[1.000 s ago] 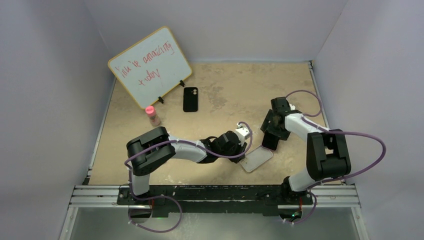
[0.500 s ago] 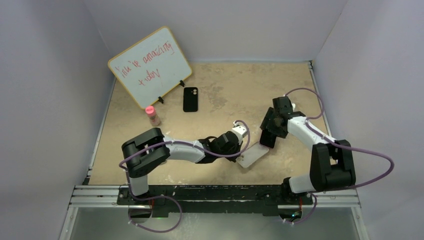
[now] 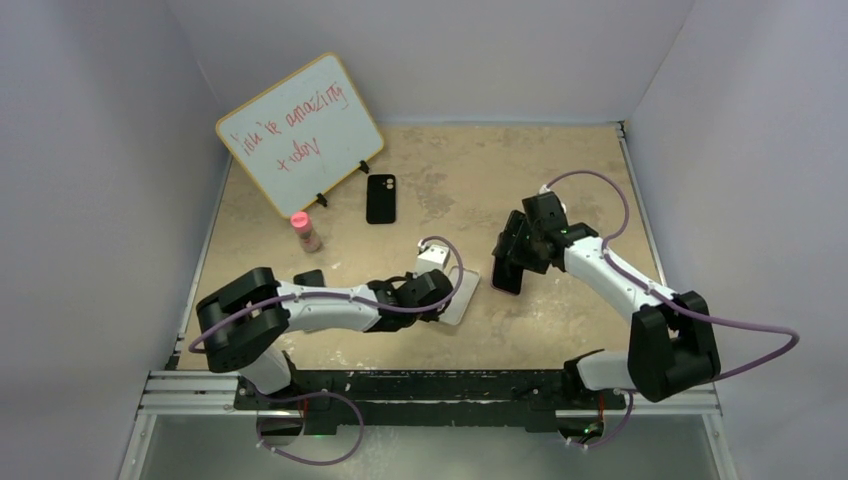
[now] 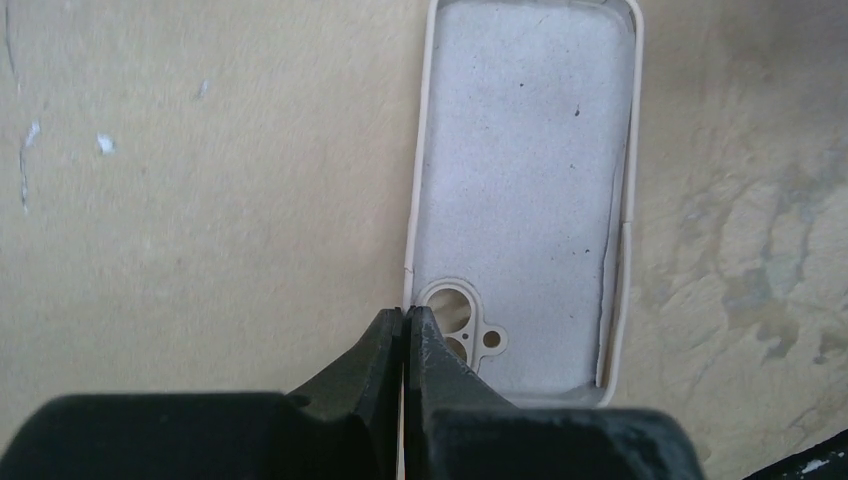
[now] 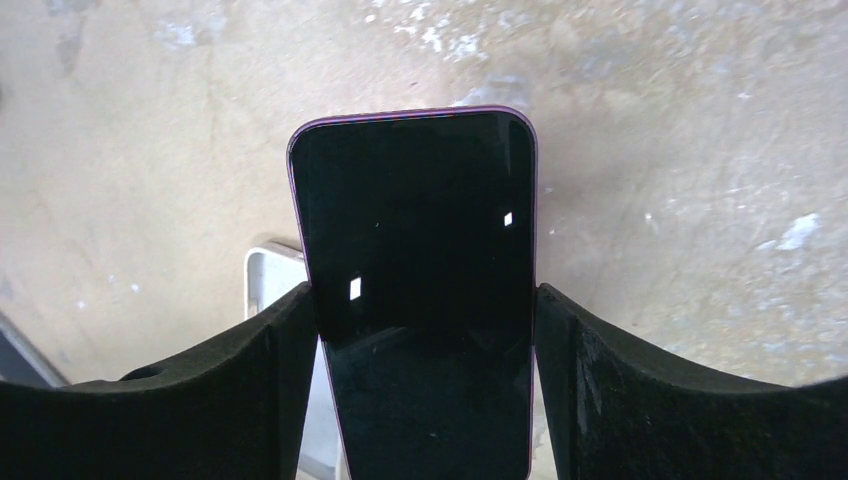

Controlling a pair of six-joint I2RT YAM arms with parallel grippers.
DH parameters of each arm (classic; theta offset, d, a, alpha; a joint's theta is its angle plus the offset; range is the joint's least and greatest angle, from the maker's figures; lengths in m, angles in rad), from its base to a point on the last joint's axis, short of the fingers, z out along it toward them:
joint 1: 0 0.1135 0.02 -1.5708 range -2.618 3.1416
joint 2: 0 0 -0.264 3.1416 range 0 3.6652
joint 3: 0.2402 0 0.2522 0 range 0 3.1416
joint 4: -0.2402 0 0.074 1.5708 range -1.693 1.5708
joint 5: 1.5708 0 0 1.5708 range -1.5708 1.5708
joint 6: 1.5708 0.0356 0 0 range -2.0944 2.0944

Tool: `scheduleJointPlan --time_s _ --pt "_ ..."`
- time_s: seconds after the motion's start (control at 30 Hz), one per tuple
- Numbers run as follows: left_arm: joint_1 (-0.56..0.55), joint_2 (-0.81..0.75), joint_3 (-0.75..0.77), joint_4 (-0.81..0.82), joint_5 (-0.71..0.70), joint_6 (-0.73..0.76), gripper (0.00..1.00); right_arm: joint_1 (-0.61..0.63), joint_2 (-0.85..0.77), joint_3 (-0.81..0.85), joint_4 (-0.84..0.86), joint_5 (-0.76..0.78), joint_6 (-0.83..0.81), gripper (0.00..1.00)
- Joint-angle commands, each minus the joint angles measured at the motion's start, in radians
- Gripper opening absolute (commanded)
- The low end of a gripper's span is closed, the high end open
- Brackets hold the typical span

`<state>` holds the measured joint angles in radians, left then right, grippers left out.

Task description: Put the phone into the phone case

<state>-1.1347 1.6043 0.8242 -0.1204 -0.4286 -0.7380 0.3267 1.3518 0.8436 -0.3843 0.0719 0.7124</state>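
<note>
Top external high behind the near edge, looking down on the whole desk (image 3: pixel 470 170), left wrist close over the pale case (image 4: pixel 520 180), right wrist close over the phone (image 5: pixel 420 290), case common to all three.

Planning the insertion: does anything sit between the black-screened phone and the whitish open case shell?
Nothing visible does. The right gripper holds the black-screened phone beside the whitish case shell, its cavity empty; the left gripper pinches only its rim.
</note>
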Motion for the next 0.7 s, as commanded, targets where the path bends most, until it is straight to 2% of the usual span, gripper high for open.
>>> scheduleJointPlan --time_s 0.0,0.13,0.2,0.3,0.5,0.67 --pt "0.0 -0.066 -0.084 0.027 0.029 -0.15 0.04 0.036 -0.046 0.028 0.051 -0.04 0.068 0.36" --pt "0.0 -0.113 -0.143 0.235 0.233 -0.163 0.33 0.071 -0.078 -0.001 0.091 -0.066 0.105 0.35" --pt "0.012 -0.139 -0.147 0.279 0.3 -0.153 0.42 0.092 -0.092 -0.015 0.108 -0.07 0.135 0.35" --pt "0.062 -0.213 -0.15 0.241 0.342 -0.135 0.48 0.142 -0.109 -0.041 0.144 -0.068 0.198 0.35" --pt "0.218 -0.531 -0.229 0.095 0.308 -0.097 0.62 0.293 -0.099 -0.076 0.234 -0.006 0.319 0.35" --pt "0.292 -0.69 -0.214 -0.071 0.282 -0.053 0.66 0.385 -0.045 -0.075 0.292 0.015 0.364 0.35"
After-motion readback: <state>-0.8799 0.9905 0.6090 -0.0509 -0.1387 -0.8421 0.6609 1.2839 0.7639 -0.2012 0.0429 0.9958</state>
